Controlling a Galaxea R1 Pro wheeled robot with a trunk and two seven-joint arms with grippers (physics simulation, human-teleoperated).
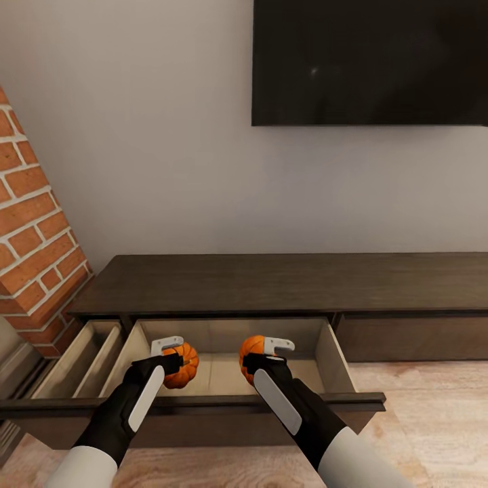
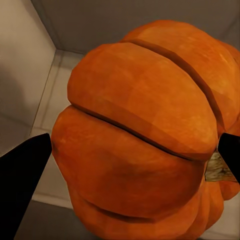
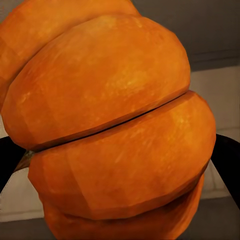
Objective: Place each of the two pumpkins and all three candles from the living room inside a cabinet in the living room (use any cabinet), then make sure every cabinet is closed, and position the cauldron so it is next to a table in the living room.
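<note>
Two pumpkins are showing, one per gripper. The left pumpkin (image 1: 181, 364) is sitting in the left gripper (image 1: 173, 354), and the right pumpkin (image 1: 252, 354) is sitting in the right gripper (image 1: 266, 354); both are hanging inside the open drawer (image 1: 325, 352) of the cabinet (image 1: 271, 281), apart from each other, over its pale floor. Whether they are touching that floor, cannot tell.

One cabinet is in view, long, low and dark brown, with one wide drawer pulled out: a large compartment and narrow ones just beside it on the left. One dark screen (image 1: 369, 61) is hanging on the wall above, and one brick column (image 1: 34, 251) is standing at the left.

Both arms are reaching forward and down from the bottom of the head view, black forearms angling inward, grippers dipping over the drawer's front edge.

In the left wrist view the pumpkin (image 2: 140, 135) is bulging between two dark fingertips (image 2: 22, 180), clamped. In the right wrist view the other pumpkin (image 3: 115, 125) is wedged the same way between its fingertips (image 3: 227, 165).
</note>
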